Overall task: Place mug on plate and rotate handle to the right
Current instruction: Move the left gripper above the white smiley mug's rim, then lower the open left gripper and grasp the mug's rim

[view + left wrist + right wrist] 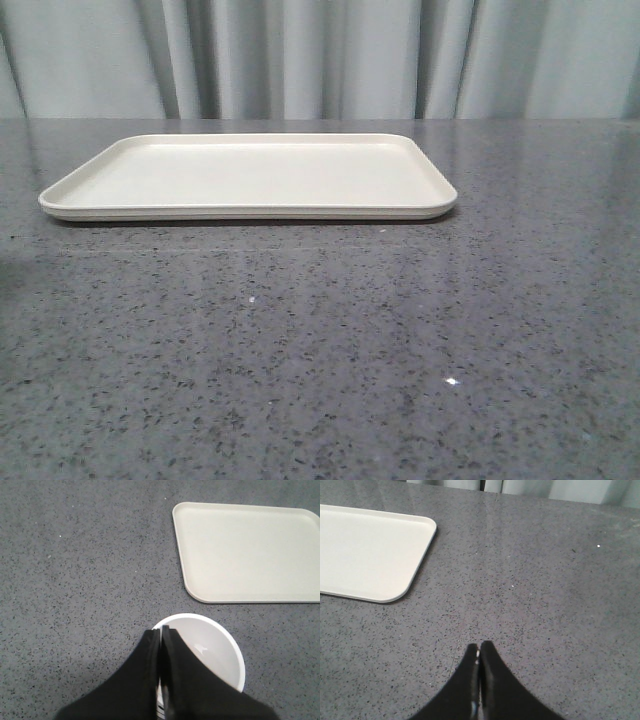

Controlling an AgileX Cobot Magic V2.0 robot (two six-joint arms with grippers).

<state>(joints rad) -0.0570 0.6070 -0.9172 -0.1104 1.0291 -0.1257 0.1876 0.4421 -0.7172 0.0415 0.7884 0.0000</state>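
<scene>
The left hand [161,635], two black tapering fingers [135,680], pinches the near wall of the white cylindrical mug [220,652] at its rim: in the left wrist view one finger lies outside the wall and the other reaches down inside the cup, the two pressed almost together with only the thin wall between them. The mug's pale interior faces the camera, and a few dark marks show on its outer side low down between the fingers. Its handle cannot be made out in any view. Whether the mug rests on the speckled dark grey stone table [80,580] or hangs just above it cannot be told. It sits apart from the plate, near that plate's closest rounded corner, with a strip of bare table between them.

The right hand [479,652], of the same black pointed shape, is pressed together with nothing between its tips, above bare table, well to the side of the plate's corner.

Farther off lies the large flat cream-white rectangular plate [250,212] with rounded corners and a low raised rim, flat on the table. Neither hand nor the mug shows in the front view. Behind the table's far edge hangs a pale grey pleated curtain [320,55].
</scene>
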